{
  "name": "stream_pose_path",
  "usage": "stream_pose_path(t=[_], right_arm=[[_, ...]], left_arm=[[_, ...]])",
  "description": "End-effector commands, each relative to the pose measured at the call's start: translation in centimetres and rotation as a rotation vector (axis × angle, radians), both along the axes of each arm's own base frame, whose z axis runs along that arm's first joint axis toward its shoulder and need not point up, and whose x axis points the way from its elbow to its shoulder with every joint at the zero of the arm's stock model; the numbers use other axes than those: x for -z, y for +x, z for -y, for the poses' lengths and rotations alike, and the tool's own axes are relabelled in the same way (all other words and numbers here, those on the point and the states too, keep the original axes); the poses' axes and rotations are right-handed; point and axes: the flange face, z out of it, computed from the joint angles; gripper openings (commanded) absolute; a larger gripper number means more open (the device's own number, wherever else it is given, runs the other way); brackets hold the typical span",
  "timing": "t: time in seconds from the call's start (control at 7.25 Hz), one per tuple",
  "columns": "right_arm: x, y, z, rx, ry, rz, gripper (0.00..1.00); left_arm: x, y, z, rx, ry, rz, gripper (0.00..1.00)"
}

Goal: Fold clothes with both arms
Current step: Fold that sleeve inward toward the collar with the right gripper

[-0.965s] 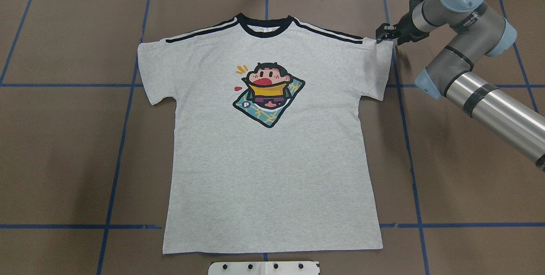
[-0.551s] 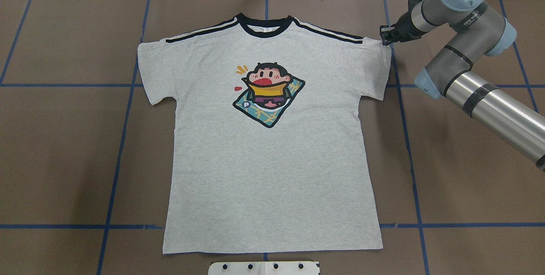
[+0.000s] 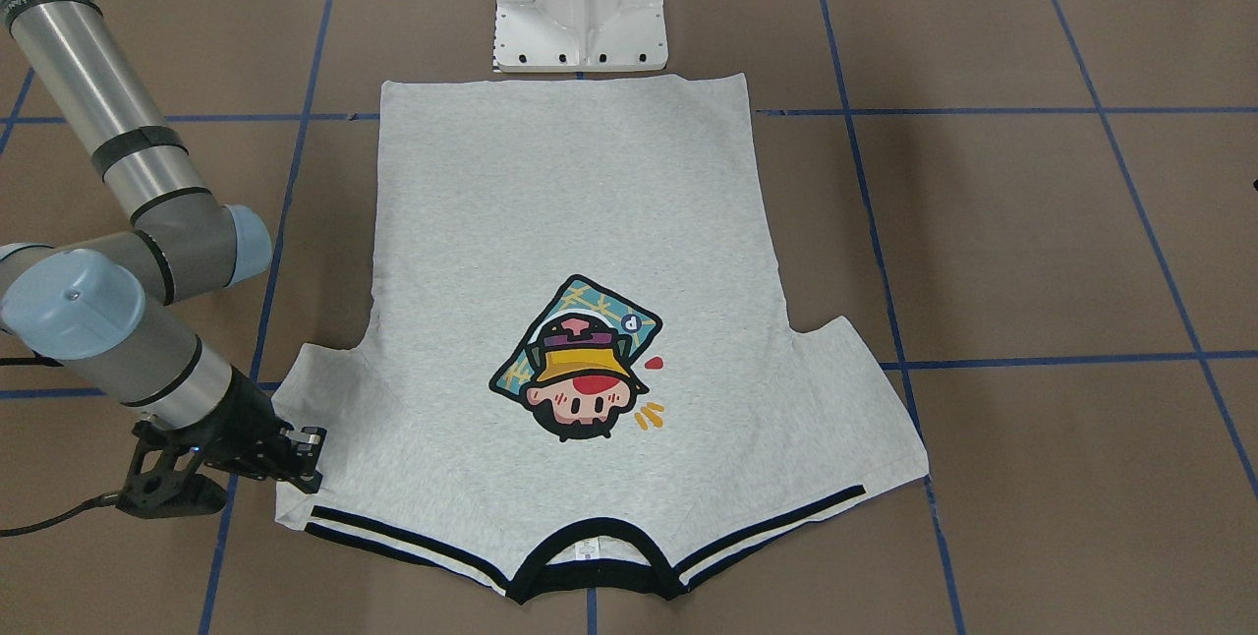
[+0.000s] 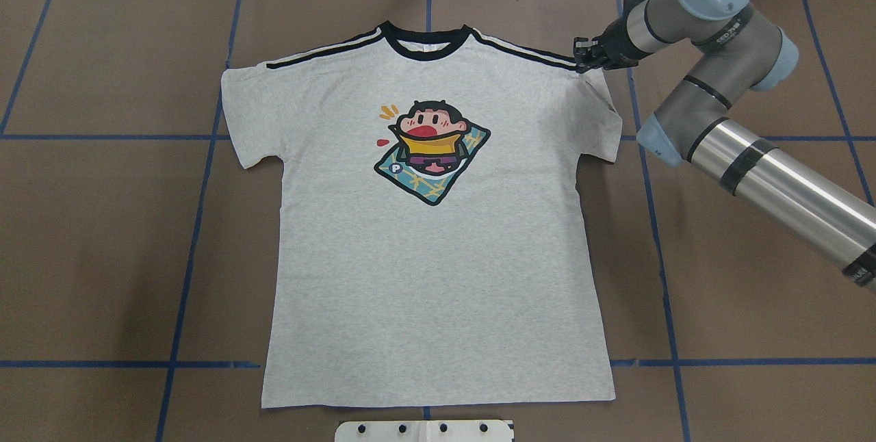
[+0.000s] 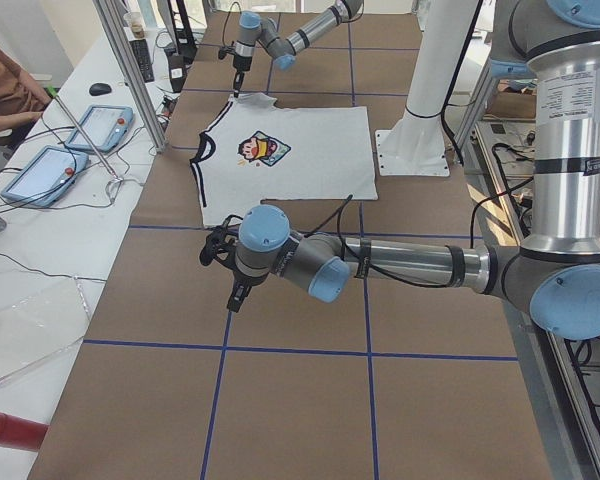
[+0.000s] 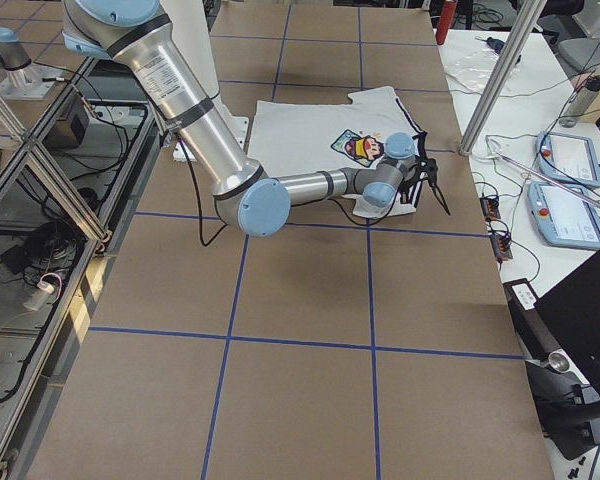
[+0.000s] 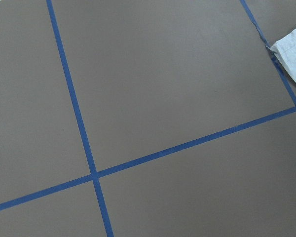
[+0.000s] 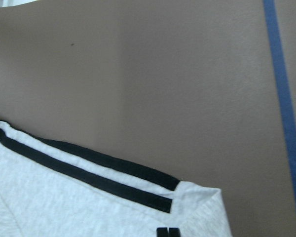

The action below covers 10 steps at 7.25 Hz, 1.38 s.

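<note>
Right gripper (image 4: 587, 59): jaws clamped on your T-shirt (image 4: 438, 278) sleeve corner. Left gripper (image 5: 218, 250) hangs over bare desk (image 4: 102, 257), jaws unreadable.

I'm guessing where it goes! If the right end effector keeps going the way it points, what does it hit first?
The shirt. The right end effector sits at the sleeve corner and points across the striped shoulder. How high it sits above the cloth is unclear.

- Right arm (image 4: 773, 172): polished silver tube, black bands, dark grey joints, light-blue round caps.
- Right gripper (image 4: 580, 59): black, with a black cable.
- Left arm (image 5: 410, 262): same colours.
- Base pedestal (image 3: 580, 1): white metal, bolt holes.
</note>
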Motion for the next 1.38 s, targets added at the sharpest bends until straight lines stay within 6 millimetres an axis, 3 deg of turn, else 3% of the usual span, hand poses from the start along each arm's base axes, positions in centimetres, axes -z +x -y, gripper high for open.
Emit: stream_pose_path(t=[0.0,0.28,1.24], right_arm=[[8.1,-7.2,-0.4,-0.048,-0.063,0.056,0.0],[7.5,-9.6,1.3,-0.09,-0.083,-0.002,0.0],[6.6,-8.8,2.6,-0.154,-0.074,-0.038,0.0]], left_arm=[[0.2,0.1,0.0,-0.005,0.001,-0.009,0.99],[0.4,0.1,-0.1,-0.012,0.003,-0.024,0.99],[0.7,0.1,-0.7,-0.011,0.005,-0.025,0.99]])
